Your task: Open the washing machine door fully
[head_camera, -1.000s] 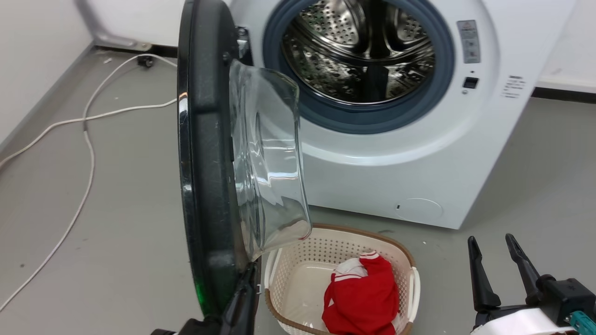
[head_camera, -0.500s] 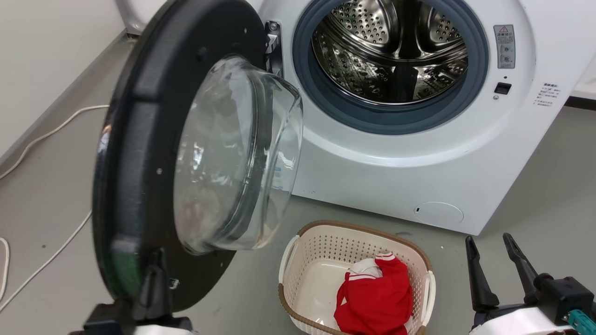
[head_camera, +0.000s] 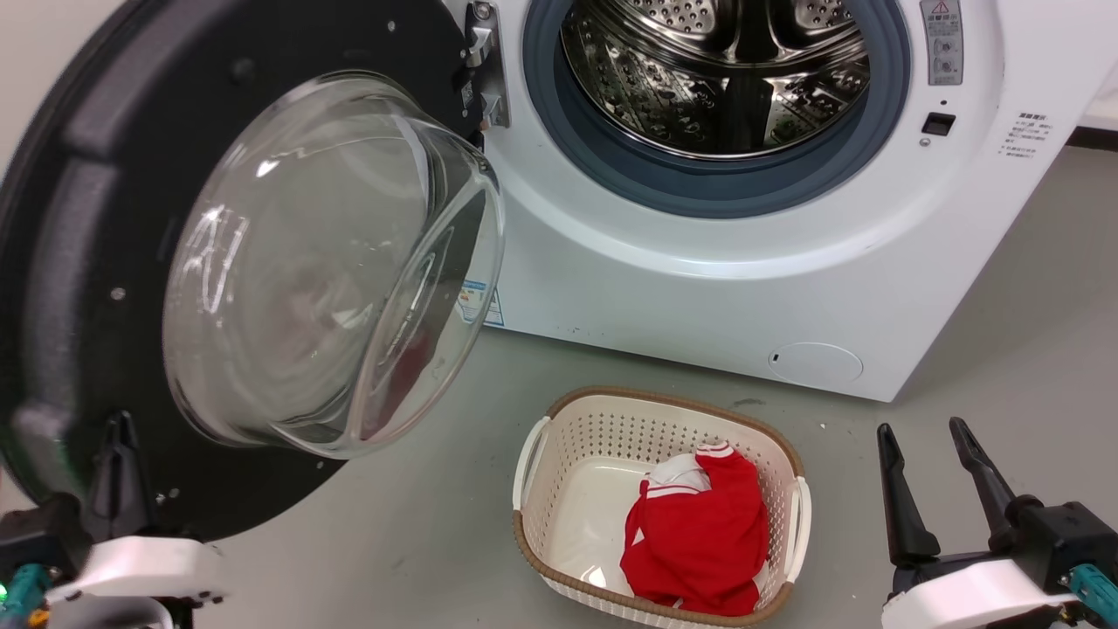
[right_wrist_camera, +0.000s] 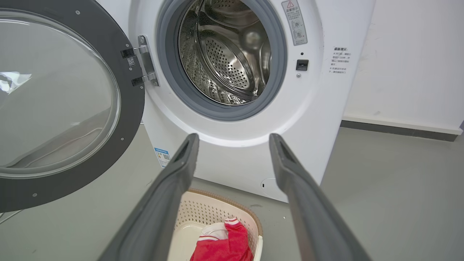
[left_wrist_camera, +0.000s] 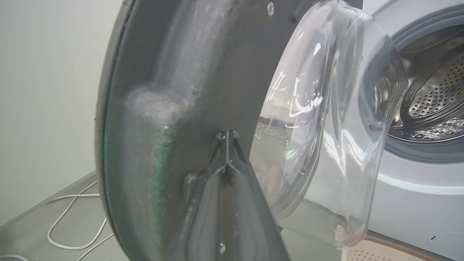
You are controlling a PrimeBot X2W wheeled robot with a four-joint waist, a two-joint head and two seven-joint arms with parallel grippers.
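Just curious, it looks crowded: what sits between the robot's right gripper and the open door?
In the head view, a laundry basket holding a red garment stands on the floor between the right gripper and the washing machine door.

washing machine door [head_camera: 288,262] black | basket [head_camera: 568,454] cream, perforated | garment [head_camera: 699,533] red

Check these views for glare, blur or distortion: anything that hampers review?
Head view: sharp, with white glare streaks on the glass bowl of the door. Left wrist view: the close door panel and left gripper look soft and hazy. Right wrist view: washing machine crisp, right gripper softer toward the bottom edge.
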